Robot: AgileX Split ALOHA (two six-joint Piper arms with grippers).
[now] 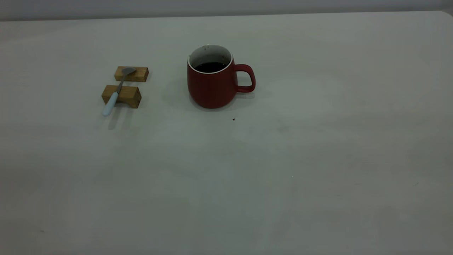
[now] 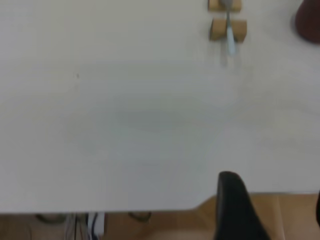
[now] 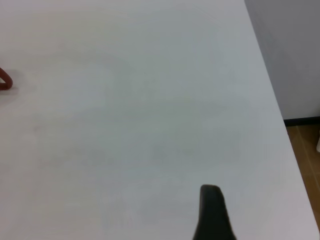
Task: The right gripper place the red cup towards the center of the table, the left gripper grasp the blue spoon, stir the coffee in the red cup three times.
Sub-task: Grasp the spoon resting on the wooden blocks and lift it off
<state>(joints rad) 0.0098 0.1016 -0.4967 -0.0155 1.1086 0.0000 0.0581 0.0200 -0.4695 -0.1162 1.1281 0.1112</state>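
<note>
Off-white and matte, the surface (image 1: 318,177) lies bare across its near half in the exterior view, with neither arm in sight there. A tiny black speck (image 1: 233,119) sits just in front of the cup.

The left wrist view shows one dark finger of its own end effector and a sliver of the other; the right wrist view shows only one. The left end effector's fingers hang over the surface's edge, well apart from the spoon. The right end effector's finger (image 3: 212,215) is above bare surface, well apart from the cup's handle (image 3: 4,80), which just shows at that view's edge. With at most a sliver of the second finger showing on each, I cannot tell how far open either end effector is; no finger in view touches anything.

Farther back, the red cup (image 1: 212,86) stands upright near the middle of the surface, its loop handle pointing to the exterior view's right. Dark coffee (image 1: 211,66) lies flat inside, below the white rim.

To the cup's left, well apart from it, two small wooden blocks stand one behind the other: the near block (image 1: 129,95) and the far block (image 1: 136,74). The spoon (image 1: 115,95) lies bridged across both, its pale blue handle jutting past the near block towards the camera and its grey bowl resting on the far block.
</note>
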